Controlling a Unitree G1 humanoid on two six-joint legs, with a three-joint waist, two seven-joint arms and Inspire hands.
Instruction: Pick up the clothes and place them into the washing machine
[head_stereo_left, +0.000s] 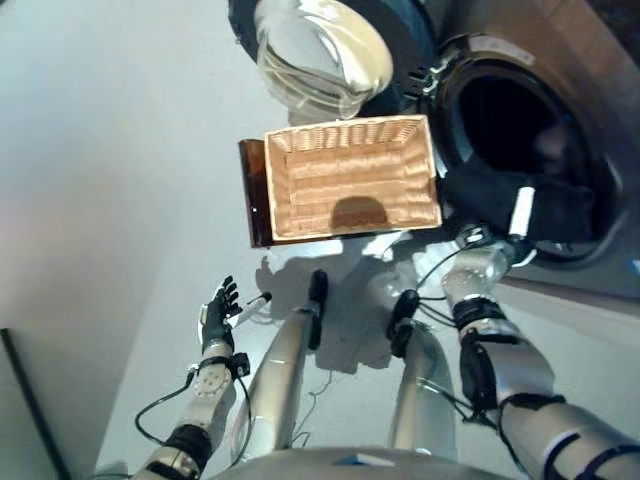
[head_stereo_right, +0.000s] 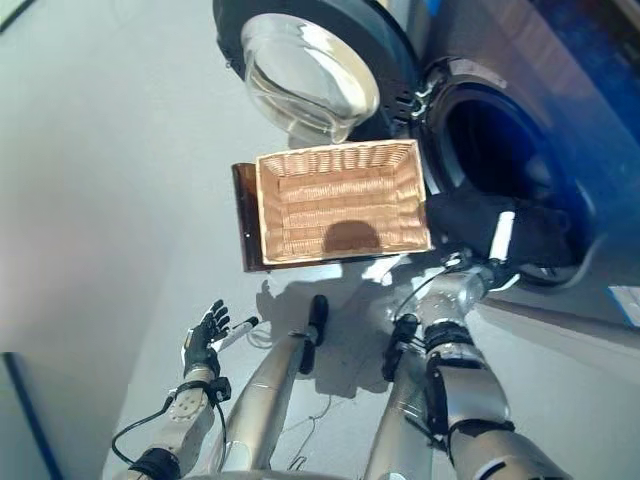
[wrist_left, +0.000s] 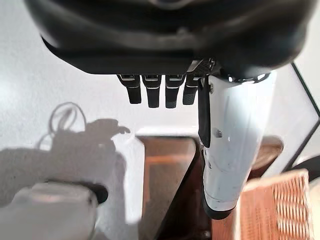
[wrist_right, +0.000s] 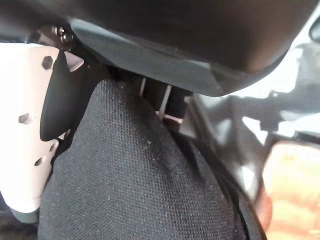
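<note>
The right robot hand (head_stereo_left: 520, 212) has its fingers and white-covered thumb curled round a black knitted garment (head_stereo_left: 500, 200), holding it at the round drum opening of the grey front-loading washing machine (head_stereo_left: 520, 110). Beside that opening sits the rectangular wicker basket (head_stereo_left: 350, 178). Far from it, the left robot hand (head_stereo_left: 217, 312) hangs with fingers straight, holding nothing.
</note>
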